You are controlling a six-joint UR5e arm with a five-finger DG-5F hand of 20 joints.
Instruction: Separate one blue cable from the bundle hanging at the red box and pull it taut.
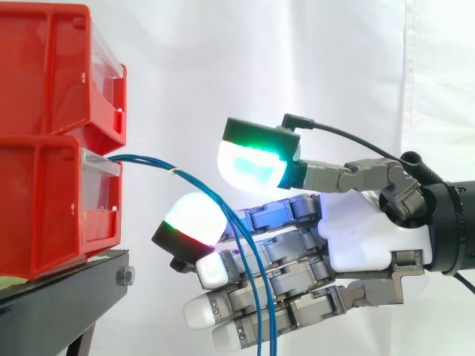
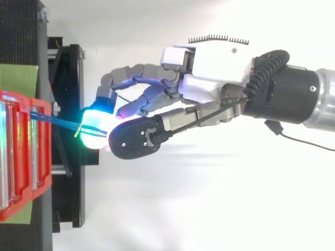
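Side view, hand (image 1: 364,237): reaching in from the right edge, level with the lower bin; open, fingers loosely extended toward the bins, nothing pinched.
Thumb pad (image 1: 252,165): uppermost, glowing green and cyan, clearly apart from the finger pad below.
Finger pad (image 1: 194,216): glowing white with a green and red rim, lower and nearer the bins.
Blue cables (image 1: 185,180): bundle leaving the clear front of the lower red bin (image 1: 44,211), arcing right and down through the gap between the two pads, then across the lower fingers and out at the bottom edge; curved and slack.
Contact: touching or just beside the fingers, impossible to tell.
Tie (image 1: 172,172): small pale yellow band around the bundle, near the bin.
Upper red bin (image 1: 44,67): stacked directly on the lower one.
Black stand (image 1: 70,285): beneath both bins.
Top view, hand: entering from the right, fingers gently curved, glowing pads at the stand's edge, where the cables run in from the bin.
Green sheet (image 2: 18,78): lying under the bins.
White curtain (image 1: 185,59): behind everything.
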